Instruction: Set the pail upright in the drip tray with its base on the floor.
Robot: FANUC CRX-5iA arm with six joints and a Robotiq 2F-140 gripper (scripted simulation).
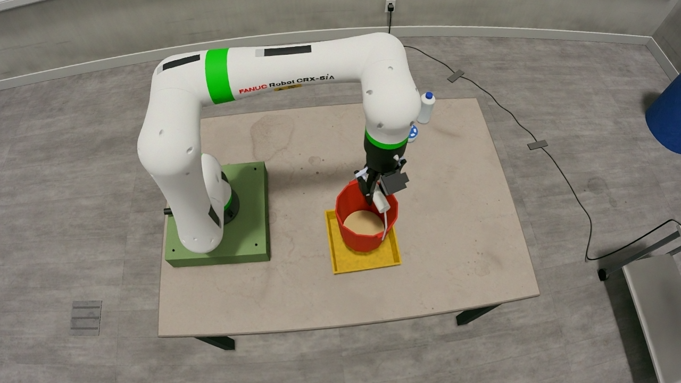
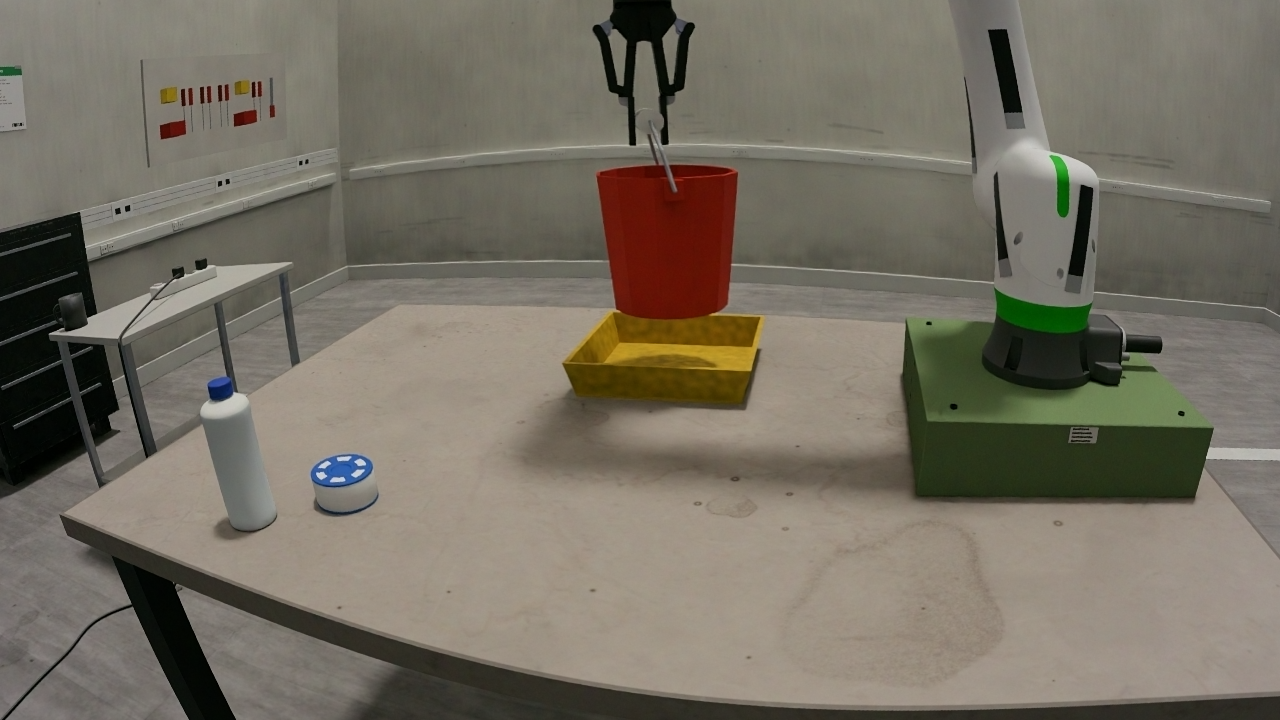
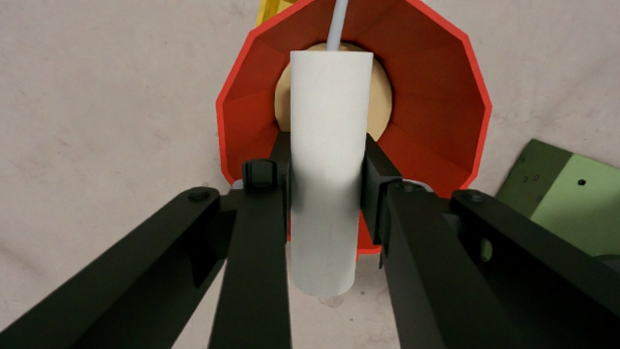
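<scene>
The red pail [image 2: 666, 240] hangs upright in the air over the yellow drip tray [image 2: 664, 355], its base clearly above the tray's rim. It also shows in the top view [image 1: 365, 222], over the tray [image 1: 364, 247], with a tan fill inside. My gripper [image 2: 650, 134] is shut on the white grip [image 3: 329, 165] of the pail's wire handle, and the pail [image 3: 354, 111] hangs below the fingers. The gripper touches only the handle, not the tray.
A white bottle [image 2: 236, 453] with a blue cap and a blue-and-white round tin [image 2: 343, 482] stand near the table's far corner from the robot's base. The green base block [image 2: 1047, 417] stands beside the tray.
</scene>
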